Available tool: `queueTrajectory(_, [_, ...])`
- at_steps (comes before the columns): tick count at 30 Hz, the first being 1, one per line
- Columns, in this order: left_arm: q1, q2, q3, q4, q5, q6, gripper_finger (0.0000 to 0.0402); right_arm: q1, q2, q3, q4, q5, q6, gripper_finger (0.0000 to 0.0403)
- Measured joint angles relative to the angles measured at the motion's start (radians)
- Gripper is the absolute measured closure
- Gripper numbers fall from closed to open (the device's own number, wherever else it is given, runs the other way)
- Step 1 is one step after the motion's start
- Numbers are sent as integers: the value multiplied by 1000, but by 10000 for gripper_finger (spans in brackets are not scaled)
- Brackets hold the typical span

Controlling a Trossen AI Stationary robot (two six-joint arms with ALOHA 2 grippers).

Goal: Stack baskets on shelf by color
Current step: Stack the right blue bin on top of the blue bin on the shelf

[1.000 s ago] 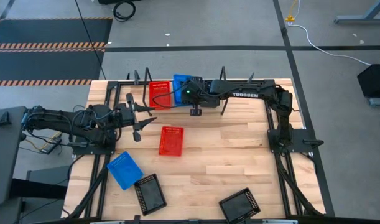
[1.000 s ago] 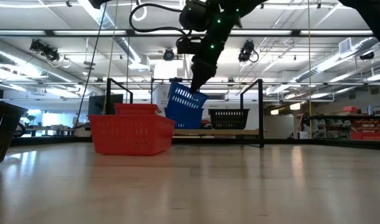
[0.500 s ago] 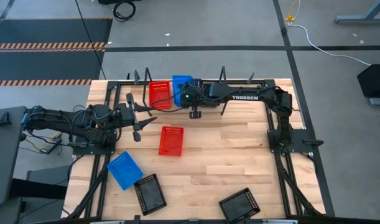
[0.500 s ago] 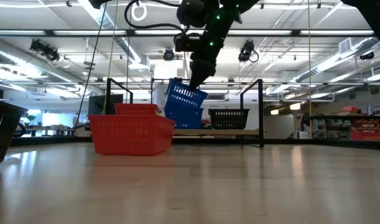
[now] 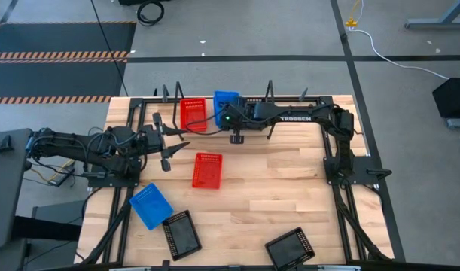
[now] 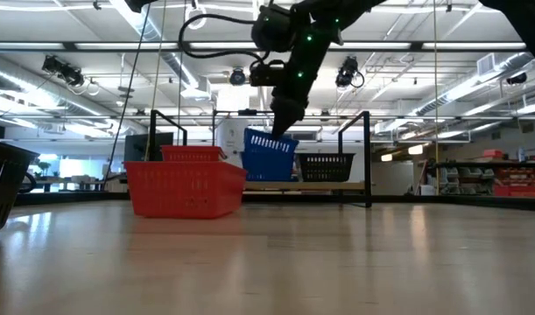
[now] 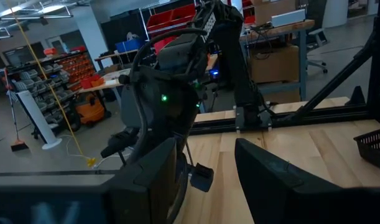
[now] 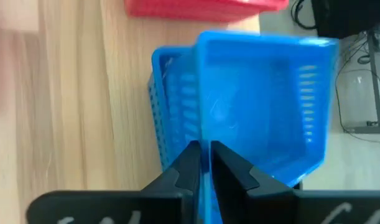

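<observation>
Now, right gripper (image 8: 202, 163): clamped on the near wall of a blue basket (image 5: 226, 105), above the shelf (image 6: 337, 185).
Held blue basket: tilted, partly over another blue basket (image 8: 168, 118) on the shelf, just beside the red basket (image 5: 192, 114) there.
Left gripper (image 5: 166, 143): fingers apart, holding nothing, near the shelf's left end.
Loose baskets: one red (image 5: 207, 170), one blue (image 5: 150, 205), two black (image 5: 181, 233) (image 5: 290, 248), well apart from the shelf.

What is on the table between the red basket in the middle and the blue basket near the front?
Nothing. From above, only bare wood lies between the middle red basket and the front blue basket.
</observation>
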Motion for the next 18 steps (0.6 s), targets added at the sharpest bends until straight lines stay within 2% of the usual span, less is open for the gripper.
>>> queueTrajectory(8, [0, 0, 0, 0, 0, 1, 230, 2, 0, 0, 58, -80, -18, 321])
queueTrajectory(18, [0, 0, 0, -2, 0, 2, 230, 8, 0, 0, 76, -50, -18, 306])
